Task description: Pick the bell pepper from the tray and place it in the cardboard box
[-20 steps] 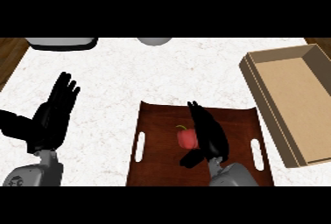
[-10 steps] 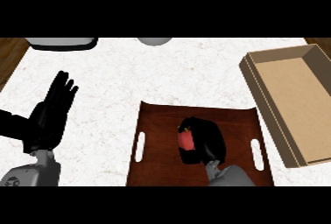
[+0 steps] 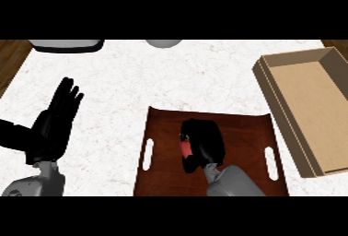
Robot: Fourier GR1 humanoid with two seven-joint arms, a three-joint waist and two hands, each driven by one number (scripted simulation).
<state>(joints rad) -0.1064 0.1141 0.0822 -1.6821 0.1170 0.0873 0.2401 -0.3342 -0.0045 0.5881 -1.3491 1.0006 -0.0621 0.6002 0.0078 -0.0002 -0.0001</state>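
Note:
A red bell pepper (image 3: 185, 147) lies on the dark brown tray (image 3: 231, 120) in the middle of the counter's near side. My right hand (image 3: 206, 143) is curled round the pepper, so only a red strip shows at the hand's left edge. The open cardboard box (image 3: 309, 101) stands at the right, apart from the tray. My left hand (image 3: 54, 122) rests open at the left, fingers up, away from the tray.
A grey object (image 3: 66, 44) and a round grey thing (image 3: 163, 43) sit at the counter's far edge. White counter (image 3: 170, 78) lies between the tray and those. Wooden floor shows at the upper corners.
My right hand went from open beside the pepper to curled round it, covering most of it. The left hand has barely moved.

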